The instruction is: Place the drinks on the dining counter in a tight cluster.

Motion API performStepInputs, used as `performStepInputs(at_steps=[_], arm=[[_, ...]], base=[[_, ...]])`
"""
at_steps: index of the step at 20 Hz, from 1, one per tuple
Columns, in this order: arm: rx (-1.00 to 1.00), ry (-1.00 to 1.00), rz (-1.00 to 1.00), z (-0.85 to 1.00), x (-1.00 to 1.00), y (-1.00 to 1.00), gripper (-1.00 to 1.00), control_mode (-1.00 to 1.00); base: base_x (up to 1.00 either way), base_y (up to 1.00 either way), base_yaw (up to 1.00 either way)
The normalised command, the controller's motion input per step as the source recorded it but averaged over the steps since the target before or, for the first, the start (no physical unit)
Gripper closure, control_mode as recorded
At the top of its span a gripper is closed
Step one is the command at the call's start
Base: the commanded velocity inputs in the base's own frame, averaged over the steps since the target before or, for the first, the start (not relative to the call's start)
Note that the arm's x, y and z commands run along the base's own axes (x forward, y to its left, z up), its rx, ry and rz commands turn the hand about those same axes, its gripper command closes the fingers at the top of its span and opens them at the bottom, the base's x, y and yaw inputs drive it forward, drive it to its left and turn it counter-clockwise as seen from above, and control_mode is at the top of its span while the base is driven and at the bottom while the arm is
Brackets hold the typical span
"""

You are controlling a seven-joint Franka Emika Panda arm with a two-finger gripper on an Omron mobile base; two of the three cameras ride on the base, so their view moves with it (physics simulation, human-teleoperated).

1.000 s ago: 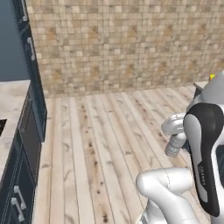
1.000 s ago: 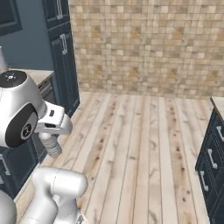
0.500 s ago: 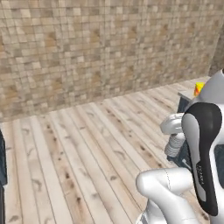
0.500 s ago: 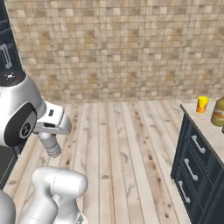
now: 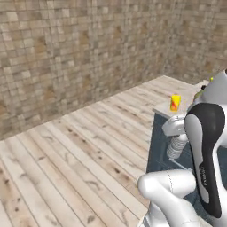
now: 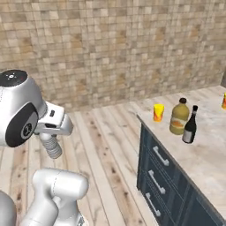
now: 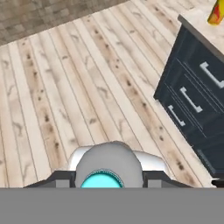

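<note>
The dining counter [image 6: 207,145] fills the lower right of the right base view, with the amber-yellow bottle [image 6: 179,116] and the slim dark wine bottle [image 6: 190,125] just beside each other at right of centre, near a yellow cup [image 6: 158,112]. What the jaws are doing I cannot tell. Best to finish the approach squarely to the counter edge before reaching, so neither bottle gets knocked.
</note>
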Motion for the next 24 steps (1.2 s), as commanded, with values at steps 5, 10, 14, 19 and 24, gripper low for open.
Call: performStepInputs(at_steps=[5, 10, 14, 19, 24], arm=[[0.0, 0.0, 0.0, 0.0, 0.0, 0.0, 1.0, 1.0], [0.0, 0.0, 0.0, 0.0, 0.0, 0.0, 1.0, 1.0], [0.0, 0.0, 0.0, 0.0, 0.0, 0.0, 1.0, 1.0], [0.0, 0.0, 0.0, 0.0, 0.0, 0.0, 1.0, 1.0], [0.0, 0.0, 0.0, 0.0, 0.0, 0.0, 1.0, 1.0]], base=[[0.28, -0.24, -0.72], [0.0, -0.15, -0.81], [0.15, -0.01, -0.8], [0.51, 0.0, -0.61], [0.43, 0.11, -0.25]])
